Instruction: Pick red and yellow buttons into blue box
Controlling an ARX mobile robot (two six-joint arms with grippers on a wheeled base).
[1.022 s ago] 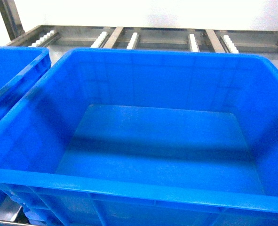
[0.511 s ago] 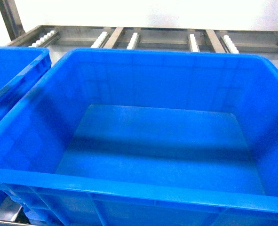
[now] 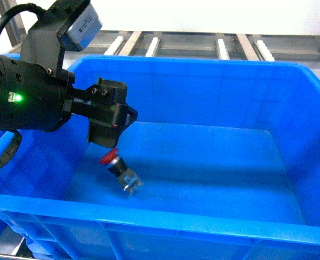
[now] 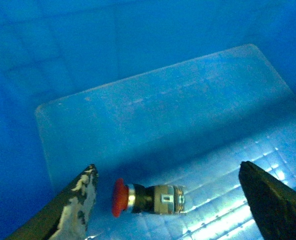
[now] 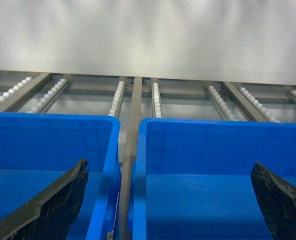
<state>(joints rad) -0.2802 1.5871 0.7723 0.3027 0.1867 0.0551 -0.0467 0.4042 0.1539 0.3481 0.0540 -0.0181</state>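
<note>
The blue box (image 3: 165,216) sits right in front of the robot. The red button (image 3: 119,169) is inside it, low at the near left, tipped on its side with nothing holding it. Just above it hangs the left gripper (image 3: 108,127), its jaws spread wide and empty, probably because it let the button drop in. The right gripper (image 5: 168,210) is open too, pointing at two blue bins (image 5: 52,145) and the roller rack (image 5: 153,97) farther off. No yellow button shows.

Your blue box (image 3: 214,73) floor lies open right of the red button (image 3: 119,167); tall walls block entry from every side.
</note>
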